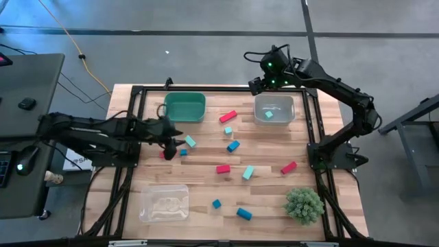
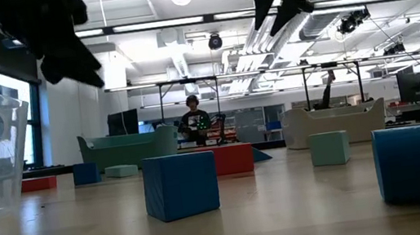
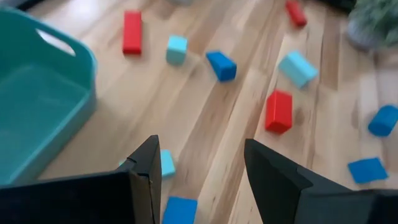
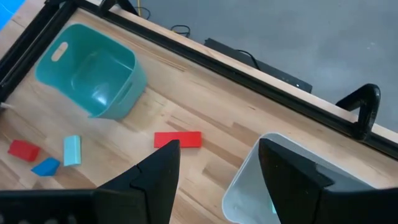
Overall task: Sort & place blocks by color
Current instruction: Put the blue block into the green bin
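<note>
Red, blue and light teal blocks lie scattered on the wooden table. Among them are a red bar, a blue block and a teal block. One teal block lies inside the clear bin at the far right. My left gripper hangs open over the left middle of the table, slanting down. In its wrist view a blue block and a teal block lie below its fingers. My right gripper is open and empty, raised above the table's far edge beside the clear bin.
A teal-green bin stands at the far left and a second clear bin at the near left. A spiky green plant ball sits at the near right. A black frame runs around the table. A person sits far off in the room.
</note>
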`<action>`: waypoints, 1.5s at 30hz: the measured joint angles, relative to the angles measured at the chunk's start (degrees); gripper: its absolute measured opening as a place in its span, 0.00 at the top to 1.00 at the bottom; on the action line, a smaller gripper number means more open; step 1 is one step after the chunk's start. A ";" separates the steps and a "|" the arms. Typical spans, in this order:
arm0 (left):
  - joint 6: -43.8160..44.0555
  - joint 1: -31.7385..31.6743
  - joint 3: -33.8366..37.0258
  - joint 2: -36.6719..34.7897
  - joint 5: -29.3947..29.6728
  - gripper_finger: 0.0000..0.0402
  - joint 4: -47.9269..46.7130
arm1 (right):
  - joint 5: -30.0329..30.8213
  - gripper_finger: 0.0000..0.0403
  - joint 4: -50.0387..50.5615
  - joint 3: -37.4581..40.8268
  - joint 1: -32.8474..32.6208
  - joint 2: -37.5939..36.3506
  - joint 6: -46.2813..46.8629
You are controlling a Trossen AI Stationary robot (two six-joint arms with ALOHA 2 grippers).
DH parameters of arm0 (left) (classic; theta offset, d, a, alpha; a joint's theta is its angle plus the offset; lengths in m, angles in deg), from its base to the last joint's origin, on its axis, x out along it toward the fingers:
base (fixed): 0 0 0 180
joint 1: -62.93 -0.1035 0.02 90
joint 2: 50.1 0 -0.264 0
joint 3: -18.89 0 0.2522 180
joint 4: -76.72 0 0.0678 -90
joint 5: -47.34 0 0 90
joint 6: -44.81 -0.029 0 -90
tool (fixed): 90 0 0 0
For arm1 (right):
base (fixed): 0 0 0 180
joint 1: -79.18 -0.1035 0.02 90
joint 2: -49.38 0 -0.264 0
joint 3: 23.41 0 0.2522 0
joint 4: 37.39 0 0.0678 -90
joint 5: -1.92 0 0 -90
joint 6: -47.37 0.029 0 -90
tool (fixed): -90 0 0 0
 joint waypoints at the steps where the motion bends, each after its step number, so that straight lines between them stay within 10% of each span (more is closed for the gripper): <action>1: 0.00 0.00 0.00 1.05 -0.54 0.62 -0.02 | 0.00 0.48 -0.02 0.00 0.00 0.00 0.02; 45: -5.40 5.29 -0.02 29.30 -0.39 0.62 0.52 | 2.46 0.48 -0.02 0.00 0.00 0.00 -0.22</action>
